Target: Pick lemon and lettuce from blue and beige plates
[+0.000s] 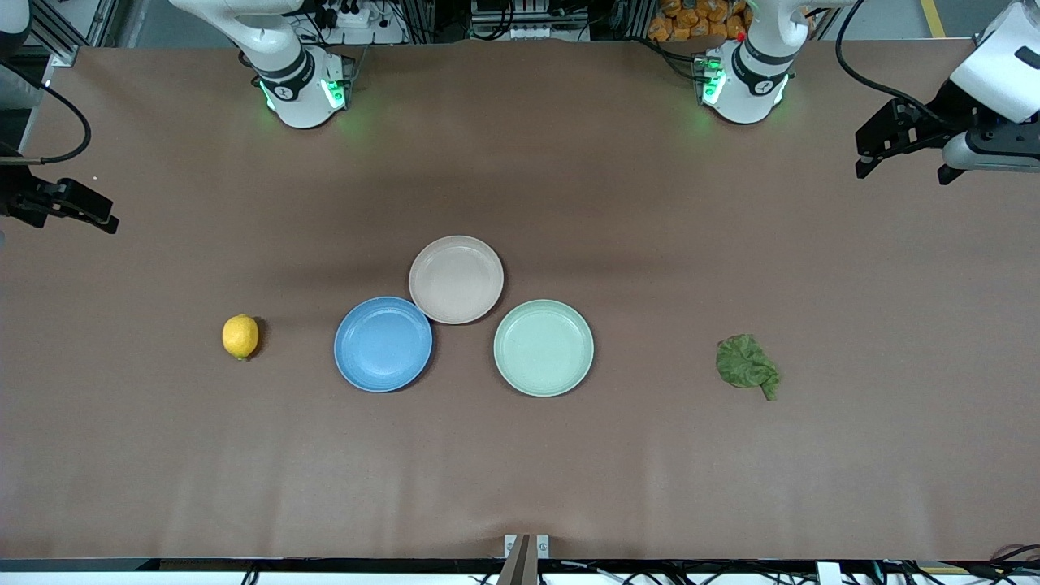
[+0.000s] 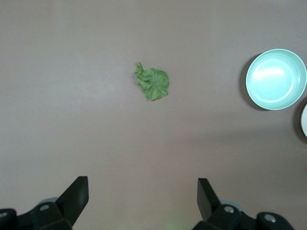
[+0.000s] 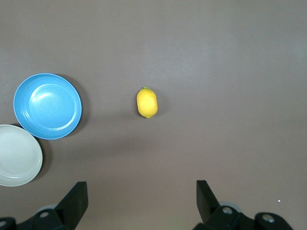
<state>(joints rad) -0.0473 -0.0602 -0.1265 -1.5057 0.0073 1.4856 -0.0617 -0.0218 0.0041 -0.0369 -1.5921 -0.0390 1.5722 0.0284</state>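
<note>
Brown table [image 1: 520,471] spread wide under both arms. Taken as landmark: mint-green plate [image 1: 543,348], sitting on that table near its middle.

Left arm drawn up at its own end of the table, waiting; left gripper [image 1: 902,154] hanging in the air above the table's surface well toward the left arm's end from the mint-green plate, jaws spread as wide as they go, nothing between them. In the left wrist view, two black fingertips [image 2: 76,191] far apart, with bare table in the gap.

Right arm likewise pulled back to its own end, waiting; right gripper [image 1: 77,213] above the table's edge well toward the right arm's end from the mint-green plate, jaws fully parted, holding nothing.

Blue plate [image 1: 383,344] level with the mint-green plate, toward the right arm's end, a gap of table between the two; nothing on it. Beige plate [image 1: 456,279] farther from the front camera than the mint-green plate, set between it and the blue plate, its rim touching or just overlapping the blue plate's rim; also bare.

Lettuce [image 1: 747,366] flat on the table, on no plate, well apart from the mint-green plate toward the left arm's end.

Lemon [image 1: 240,336] on the table, on no plate, well apart from the mint-green plate toward the right arm's end, past the blue plate.
</note>
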